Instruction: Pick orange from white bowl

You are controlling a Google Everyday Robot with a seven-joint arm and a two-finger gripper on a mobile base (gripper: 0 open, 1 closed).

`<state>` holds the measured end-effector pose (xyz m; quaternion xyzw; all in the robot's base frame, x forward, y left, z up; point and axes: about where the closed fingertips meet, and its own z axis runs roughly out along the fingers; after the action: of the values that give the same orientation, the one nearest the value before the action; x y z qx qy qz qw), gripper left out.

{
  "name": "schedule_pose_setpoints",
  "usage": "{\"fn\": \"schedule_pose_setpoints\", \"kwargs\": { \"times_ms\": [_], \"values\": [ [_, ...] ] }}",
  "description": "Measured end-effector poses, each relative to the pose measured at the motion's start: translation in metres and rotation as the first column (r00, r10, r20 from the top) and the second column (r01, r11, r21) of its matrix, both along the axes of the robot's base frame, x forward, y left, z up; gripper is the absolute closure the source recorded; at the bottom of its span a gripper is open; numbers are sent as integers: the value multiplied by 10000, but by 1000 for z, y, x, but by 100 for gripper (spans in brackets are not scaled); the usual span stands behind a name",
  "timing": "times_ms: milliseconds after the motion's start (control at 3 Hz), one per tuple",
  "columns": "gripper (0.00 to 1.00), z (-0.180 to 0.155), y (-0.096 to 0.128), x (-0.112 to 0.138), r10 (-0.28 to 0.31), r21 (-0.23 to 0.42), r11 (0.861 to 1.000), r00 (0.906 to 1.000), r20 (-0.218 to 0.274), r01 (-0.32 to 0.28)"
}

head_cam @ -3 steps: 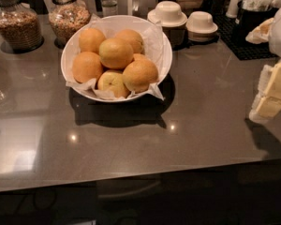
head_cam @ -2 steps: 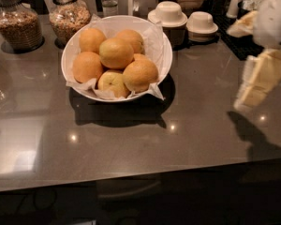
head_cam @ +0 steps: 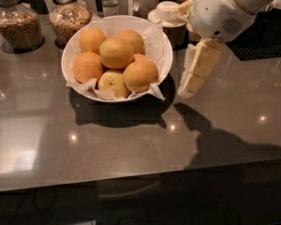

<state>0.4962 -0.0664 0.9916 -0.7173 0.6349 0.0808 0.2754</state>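
The white bowl [head_cam: 66, 65], lined with crinkled white paper, stands on the dark counter at centre left. It holds several golden oranges; one orange [head_cam: 116, 53] lies on top of the pile and another [head_cam: 140, 75] sits at the front right. A paler yellowish fruit [head_cam: 113, 83] lies at the bowl's front. My gripper [head_cam: 186, 90] hangs from the white arm at the upper right. It points down and to the left, just right of the bowl's rim and well above the counter. It holds nothing and is apart from the fruit.
Two glass jars of grain [head_cam: 18, 21] [head_cam: 69, 14] stand behind the bowl at the left. A small white domed dish on a saucer [head_cam: 167, 13] sits behind the bowl, next to the arm. A black mat [head_cam: 262, 50] lies at the right. The counter's front edge [head_cam: 131, 182] runs across below.
The arm has swung left from the right edge and now hangs close beside the bowl's right rim. The view of the bowl is unchanged. The fruit has not moved.
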Motion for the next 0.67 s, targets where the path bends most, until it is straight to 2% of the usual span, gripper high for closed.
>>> {"fn": "schedule_pose_setpoints", "kwargs": {
  "times_ms": [333,667],
  "values": [
    [0,-8,26,22,-730,1090,9917,9966,385,684],
    [0,-8,26,22,-733,1093,9916,9966,385,687]
  ]
}}
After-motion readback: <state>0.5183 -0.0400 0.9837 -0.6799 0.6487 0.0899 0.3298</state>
